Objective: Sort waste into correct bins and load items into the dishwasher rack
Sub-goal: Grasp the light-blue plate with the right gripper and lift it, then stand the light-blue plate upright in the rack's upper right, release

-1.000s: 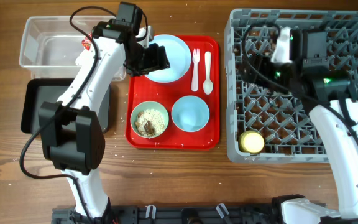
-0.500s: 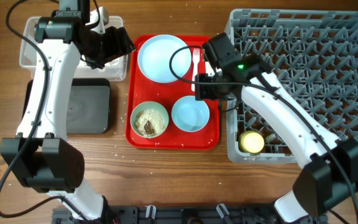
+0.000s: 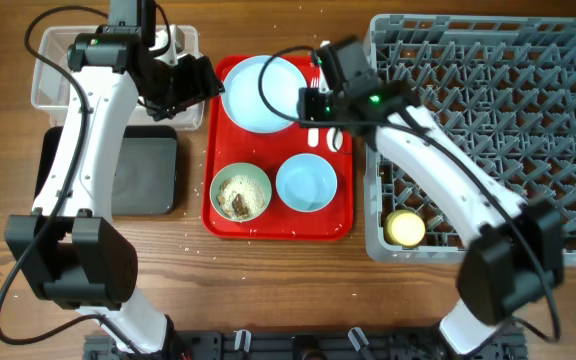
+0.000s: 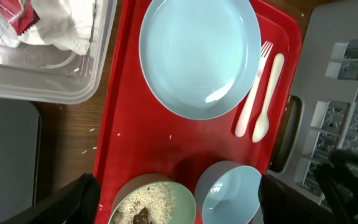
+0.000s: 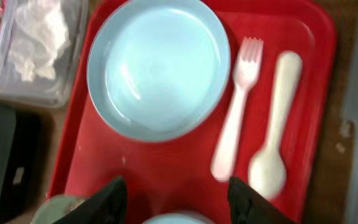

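Observation:
The light blue plate (image 3: 263, 93) lies at the back of the red tray (image 3: 278, 225). The white fork (image 5: 235, 124) and spoon (image 5: 272, 130) lie right of it. The pale green bowl (image 3: 241, 192) holds rice scraps (image 4: 151, 199); the pale blue bowl (image 3: 306, 183) is empty. The napkin (image 4: 67, 25) and red-and-white wrapper (image 4: 14, 12) lie in the clear tub (image 3: 63, 70). The yellow cup (image 3: 405, 228) stands in the grey rack (image 3: 488, 130). My left gripper (image 3: 196, 82) is open and empty between tub and tray. My right gripper (image 3: 318, 105) is open and empty above the cutlery.
The black tray (image 3: 118, 170) sits in front of the clear tub, left of the red tray. The rack's near-left wall stands right beside the red tray. Small rice grains are scattered on the wooden table (image 3: 268, 290).
My right arm has swung from the rack to the back of the red tray, over the fork and spoon. My left gripper left the plate, went to the tub, then shifted slightly right.

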You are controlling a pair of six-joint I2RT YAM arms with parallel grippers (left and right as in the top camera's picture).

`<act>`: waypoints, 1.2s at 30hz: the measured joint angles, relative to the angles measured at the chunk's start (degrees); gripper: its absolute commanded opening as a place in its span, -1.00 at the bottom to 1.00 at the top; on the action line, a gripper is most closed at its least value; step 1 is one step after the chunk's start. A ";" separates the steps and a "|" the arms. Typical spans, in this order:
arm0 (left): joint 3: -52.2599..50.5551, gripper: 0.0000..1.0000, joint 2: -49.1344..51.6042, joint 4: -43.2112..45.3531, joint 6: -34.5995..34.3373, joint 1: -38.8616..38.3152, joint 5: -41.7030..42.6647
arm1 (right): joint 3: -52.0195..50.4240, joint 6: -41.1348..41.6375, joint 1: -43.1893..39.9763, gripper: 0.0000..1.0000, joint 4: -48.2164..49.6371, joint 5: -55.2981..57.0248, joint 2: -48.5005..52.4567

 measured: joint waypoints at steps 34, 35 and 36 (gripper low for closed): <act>0.00 0.99 0.00 1.73 0.00 0.00 -3.43 | 8.52 2.16 -16.17 -0.91 5.14 7.96 -2.67; 0.00 1.00 0.00 1.70 0.00 0.00 -3.43 | 8.98 -1.33 -16.24 -0.91 3.63 15.04 -6.45; 0.00 1.00 0.00 1.84 0.00 0.00 -3.43 | 9.05 -3.87 -15.93 -0.91 2.56 20.96 -8.37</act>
